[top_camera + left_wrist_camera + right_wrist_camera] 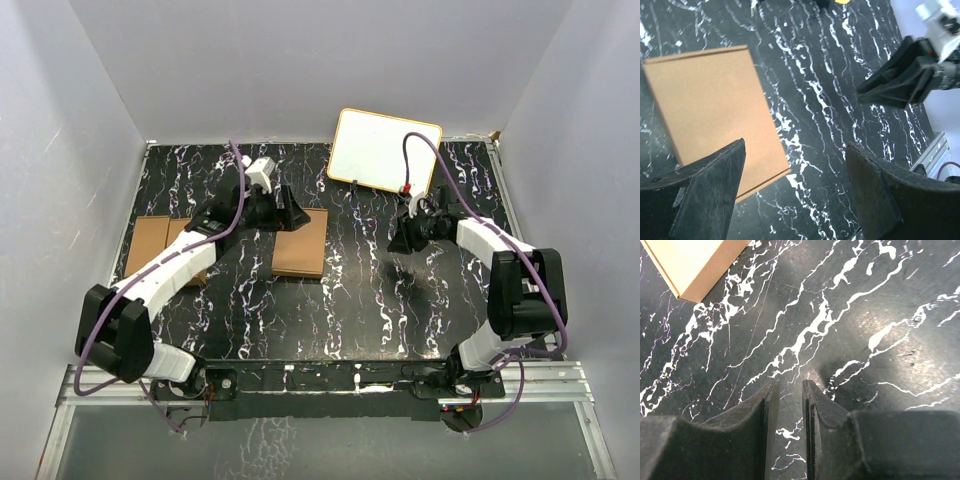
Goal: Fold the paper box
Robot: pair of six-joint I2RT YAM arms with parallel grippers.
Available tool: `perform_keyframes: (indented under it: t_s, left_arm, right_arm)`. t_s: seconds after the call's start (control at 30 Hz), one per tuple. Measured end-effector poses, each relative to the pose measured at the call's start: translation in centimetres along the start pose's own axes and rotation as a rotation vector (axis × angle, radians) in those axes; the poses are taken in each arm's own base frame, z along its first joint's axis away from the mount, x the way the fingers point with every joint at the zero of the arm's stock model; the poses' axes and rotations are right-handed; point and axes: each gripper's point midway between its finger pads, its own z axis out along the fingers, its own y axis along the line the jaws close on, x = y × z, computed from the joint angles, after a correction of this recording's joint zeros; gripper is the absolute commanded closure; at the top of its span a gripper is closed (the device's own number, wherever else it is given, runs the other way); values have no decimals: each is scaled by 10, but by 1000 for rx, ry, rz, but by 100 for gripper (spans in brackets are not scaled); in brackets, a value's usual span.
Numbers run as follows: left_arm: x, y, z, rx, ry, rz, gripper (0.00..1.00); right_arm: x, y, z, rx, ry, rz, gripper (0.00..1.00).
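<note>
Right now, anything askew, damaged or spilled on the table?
No spill or damage shows. The white board sits skewed at the far edge of the table, its top past that edge. The paper box lies flat, slightly rotated, and looks intact.

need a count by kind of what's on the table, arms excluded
Flat paper box: 1
Brown cartons, side by side at the table's left edge, partly under the left arm: 2
White board with yellow rim: 1
Total: 4
</note>
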Motion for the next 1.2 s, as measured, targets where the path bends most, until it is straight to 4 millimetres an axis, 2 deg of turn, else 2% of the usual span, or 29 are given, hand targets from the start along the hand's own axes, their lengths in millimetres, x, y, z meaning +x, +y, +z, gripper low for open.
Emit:
perform_keyframes:
  t_s: [0.1, 0.17, 0.23, 0.3, 0.4, 0.43, 0.47, 0.6, 0.67, 0.8, 0.93, 1.03, 1.2]
  left_arm:
    - [9, 21, -6, -14, -18, -58, 5]
    - [19, 45, -18, -44, -53, -135, 3]
    - [25, 71, -36, -81, -115, -224, 3]
    - [22, 90, -56, -110, -190, -288, 3]
    - [1, 92, -77, -96, -280, -305, 3]
    - [-6, 89, -83, -86, -301, -301, 3]
    - [-14, 86, -90, -80, -319, -292, 3]
    - [-53, 67, -115, -69, -378, -223, 3]
    - [-78, 52, -129, -58, -415, -171, 3]
    - [-120, 20, -160, -35, -479, -88, 3]
    - [-150, -9, -189, -13, -535, -28, 3]
    - [-164, -27, -207, 0, -567, 0, 3]
    - [-175, -46, -227, 18, -591, 26, 3]
  right_arm:
    - [-8, -2, -9, 18, -28, -28, 68]
    - [-14, -9, -22, 51, -56, -43, 62]
    - [-20, -19, -36, 96, -86, -70, 49]
    - [-26, -28, -51, 149, -109, -94, 29]
    - [-47, -42, -77, 224, -144, -130, 9]
    - [-59, -46, -87, 245, -161, -144, 2]
    - [-71, -49, -97, 264, -180, -157, 0]
    - [-141, -55, -150, 373, -309, -218, 0]
    - [-177, -47, -179, 426, -382, -226, 0]
    - [-239, -10, -229, 443, -510, -262, 1]
    - [-267, 27, -260, 435, -595, -277, 1]
    - [-270, 50, -273, 429, -635, -277, 1]
    - [-276, 89, -298, 424, -714, -277, 1]
